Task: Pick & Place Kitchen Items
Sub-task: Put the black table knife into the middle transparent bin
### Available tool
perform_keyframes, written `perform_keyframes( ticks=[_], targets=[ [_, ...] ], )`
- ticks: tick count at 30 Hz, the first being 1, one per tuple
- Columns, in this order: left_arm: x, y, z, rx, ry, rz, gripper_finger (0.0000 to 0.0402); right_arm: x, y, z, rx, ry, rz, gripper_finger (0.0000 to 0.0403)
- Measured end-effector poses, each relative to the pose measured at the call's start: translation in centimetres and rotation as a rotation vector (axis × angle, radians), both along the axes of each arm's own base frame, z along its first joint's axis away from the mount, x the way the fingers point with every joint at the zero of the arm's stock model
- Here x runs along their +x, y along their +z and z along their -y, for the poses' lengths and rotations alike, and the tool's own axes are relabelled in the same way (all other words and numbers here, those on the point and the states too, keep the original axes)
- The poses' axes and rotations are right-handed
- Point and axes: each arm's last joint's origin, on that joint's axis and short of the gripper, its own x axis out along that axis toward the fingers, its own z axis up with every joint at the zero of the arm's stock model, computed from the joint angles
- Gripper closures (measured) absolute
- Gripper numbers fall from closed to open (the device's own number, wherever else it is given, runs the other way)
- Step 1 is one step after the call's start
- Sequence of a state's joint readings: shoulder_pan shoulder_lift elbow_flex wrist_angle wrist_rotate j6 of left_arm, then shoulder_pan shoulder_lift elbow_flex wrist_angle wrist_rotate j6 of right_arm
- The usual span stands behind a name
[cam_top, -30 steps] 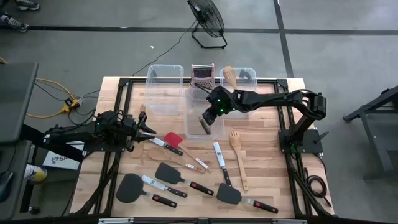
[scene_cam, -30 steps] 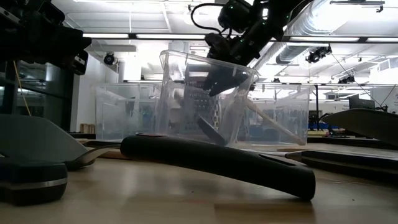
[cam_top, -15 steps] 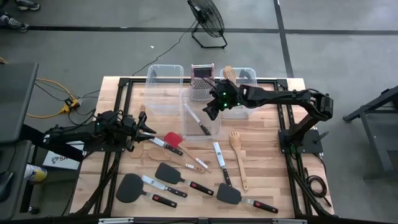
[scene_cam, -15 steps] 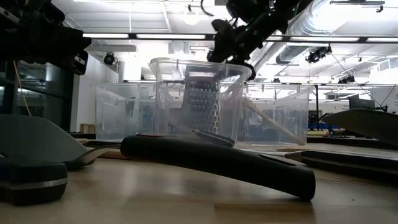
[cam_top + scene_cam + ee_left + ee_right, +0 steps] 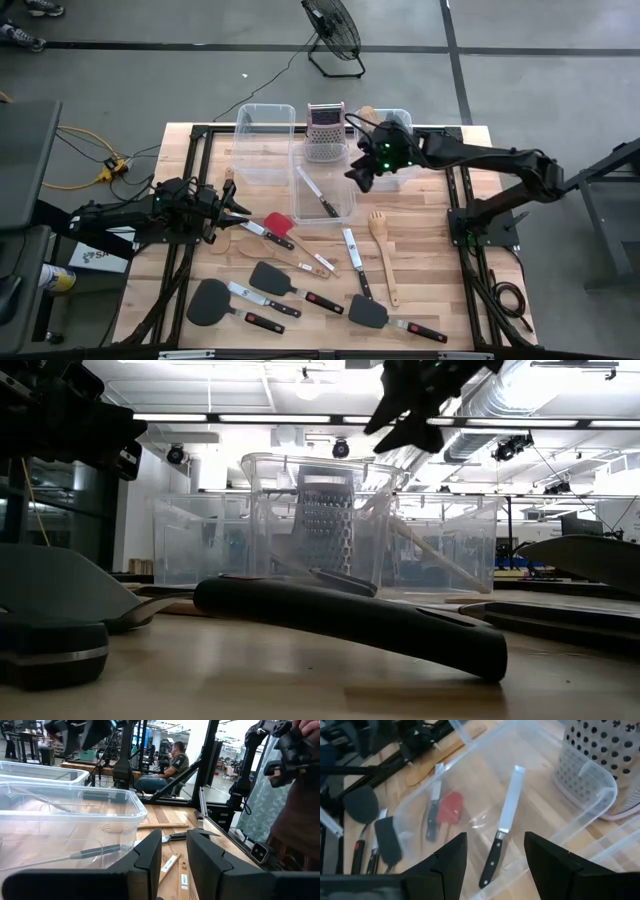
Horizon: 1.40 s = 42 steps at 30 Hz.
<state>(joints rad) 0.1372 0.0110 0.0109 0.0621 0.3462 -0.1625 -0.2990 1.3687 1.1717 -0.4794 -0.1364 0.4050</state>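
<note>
My right gripper [image 5: 358, 176], fingers apart and empty, hangs at three o'clock of the bin [image 5: 345, 205] holding a knife [image 5: 504, 834]; swinging low I'd probably clip its rim. Left gripper [image 5: 172, 862] waits, fingers slightly apart.

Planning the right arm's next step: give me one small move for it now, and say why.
Probably swing the right gripper toward the knife lying on the table nearest it. The gripper's fingers are open and empty above the middle bin, where one knife already lies, so that drop looks finished, and many utensils remain on the table. The left gripper waits at the table's left.
</note>
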Motion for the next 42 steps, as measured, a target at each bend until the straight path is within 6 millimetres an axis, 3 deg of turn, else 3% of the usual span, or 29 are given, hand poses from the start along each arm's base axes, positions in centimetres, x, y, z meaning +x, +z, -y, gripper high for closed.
perform_keyframes(
  ticks=[12,23,32,42],
  targets=[
    [0.0,0.0,0.0,0.0,0.0,0.0,0.0312,-3.0,1.2,-4.2,0.037,0.104,-0.112,0.0215],
    [0.0,0.0,0.0,0.0,0.0,0.0,0.0312,-4.7,0.5,-9.7,0.233,-0.148,-0.278,0.0215],
    [0.0,0.0,0.0,0.0,0.0,0.0,0.0312,-4.1,-1.8,-15.4,0.308,-0.208,-0.395,0.0215],
    [0.0,0.0,0.0,0.0,0.0,0.0,0.0312,-2.0,-6.6,-20.1,0.346,-0.246,-0.563,0.0215]
  ],
)
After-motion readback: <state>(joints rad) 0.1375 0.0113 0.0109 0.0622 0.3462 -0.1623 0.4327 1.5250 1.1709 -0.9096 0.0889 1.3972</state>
